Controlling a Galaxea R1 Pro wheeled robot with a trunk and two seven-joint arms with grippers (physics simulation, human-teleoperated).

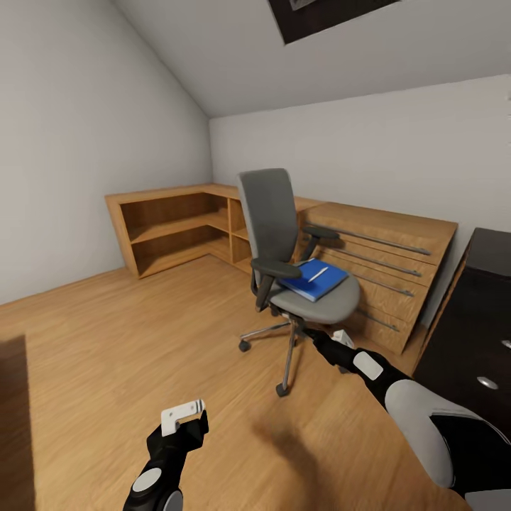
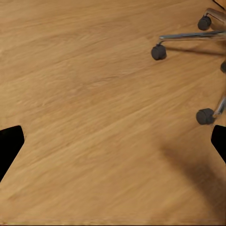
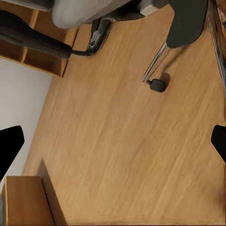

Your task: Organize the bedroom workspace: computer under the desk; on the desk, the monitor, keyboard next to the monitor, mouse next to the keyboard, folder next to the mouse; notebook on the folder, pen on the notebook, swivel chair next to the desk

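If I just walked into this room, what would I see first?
The grey swivel chair in the middle of the wood floor stands out, with a bright blue folder and a white pen lying on its seat. Behind it, oak shelves run along the wall. The right gripper reaches under the seat.

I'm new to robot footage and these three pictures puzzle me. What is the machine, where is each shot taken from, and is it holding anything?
This is a simulated two-armed robot on wheels in an attic bedroom. The big picture comes from a camera on its head, looking down over both arms: the left gripper low on the left, the right arm reaching toward the swivel chair. On the chair's seat lies a blue folder with a white pen on top. A dark chest of drawers stands at the right edge and oak shelves along the wall. The two smaller pictures come from cameras near each gripper, looking down at the wood floor and the chair's castors. Both grippers appear open and empty.
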